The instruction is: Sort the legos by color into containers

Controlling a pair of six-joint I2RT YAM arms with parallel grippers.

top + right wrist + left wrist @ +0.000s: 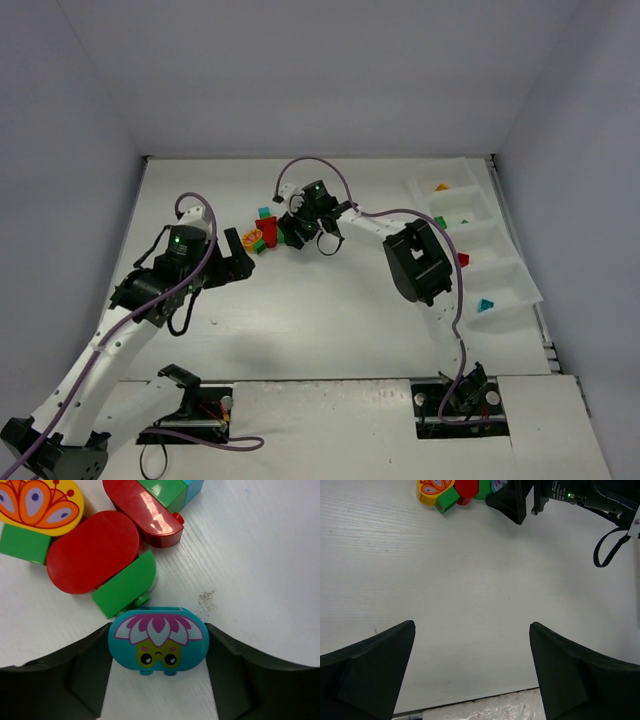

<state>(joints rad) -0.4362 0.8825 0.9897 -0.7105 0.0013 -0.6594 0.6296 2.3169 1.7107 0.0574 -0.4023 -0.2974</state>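
while the right pincer (158, 652) sits low over the bench (470, 570), its two fingers are clamped on the rounded ends of a teal brick (157, 645) printed with a flower and a face. both pads touch it and no gap shows. the brick appears to rest on the bench at the lower edge of the loose pile. judged reason: it is the outermost piece, so the fingers can flank it without fouling its neighbours.

just above it lies a green wedge (125, 587), so close that contact cannot be ruled out. a lift should go straight up, or the wedge may be dragged along.

count in the right wrist view, beyond the gripped brick:
- two red: a red oval (92, 550) and a red curved piece (145, 510)
- three green: the wedge, a green block (25, 545) and a green piece (165, 490) at the top edge
- one orange-yellow oval (40, 502)
- one blue corner (195, 487), cut off by the frame

the left pincer (472, 625) stands with fingers wide apart and holds nothing. it is left of the pile in the top view, apparently held clear of the working arm.

the tray (505, 240) lies along the right edge of the top view, well apart from the pile. orange-yellow, green, red and teal pieces sit in separate compartments from top to bottom. exact numbers there are too small to confirm.
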